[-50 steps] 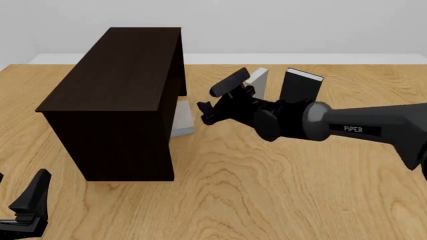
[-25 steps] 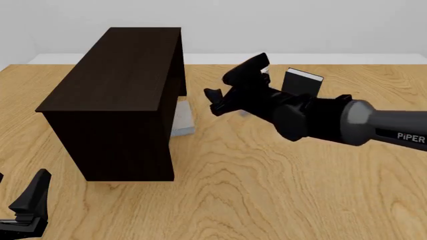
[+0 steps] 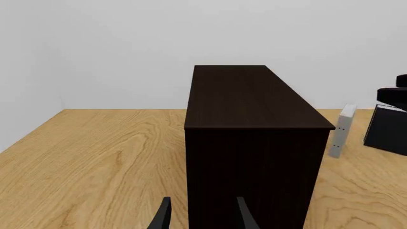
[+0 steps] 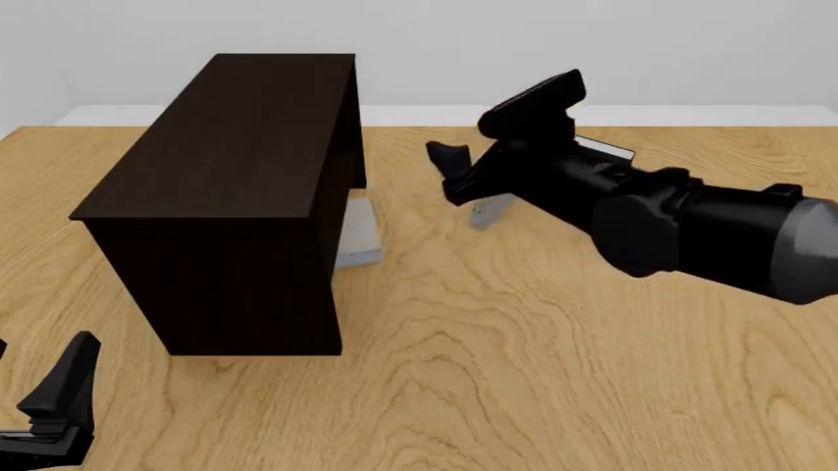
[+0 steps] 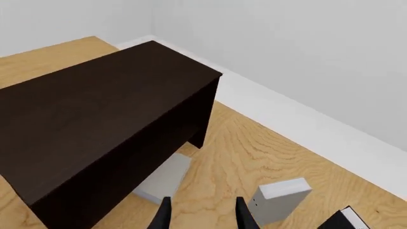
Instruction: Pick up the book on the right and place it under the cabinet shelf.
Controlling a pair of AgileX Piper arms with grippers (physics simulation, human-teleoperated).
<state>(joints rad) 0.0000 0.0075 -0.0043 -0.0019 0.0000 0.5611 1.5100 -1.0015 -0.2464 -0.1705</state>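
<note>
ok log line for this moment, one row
book: flat under cabinet shelf, part sticking out | right tool: open, empty, raised beside cabinet | left tool: open, idle near table edge

The book [image 5: 164,179], light grey with a plain cover, lies flat on the table, partly tucked under the cabinet shelf [image 4: 242,186]. The cabinet is boxy, near-black wood, standing upright left of centre.

Wooden table [image 4: 524,373] carries cabinet shelf [image 4: 235,186], flat grey book [image 4: 356,235] beneath, slimmer grey book [image 5: 279,200], black book [image 3: 388,133] upright.
</note>
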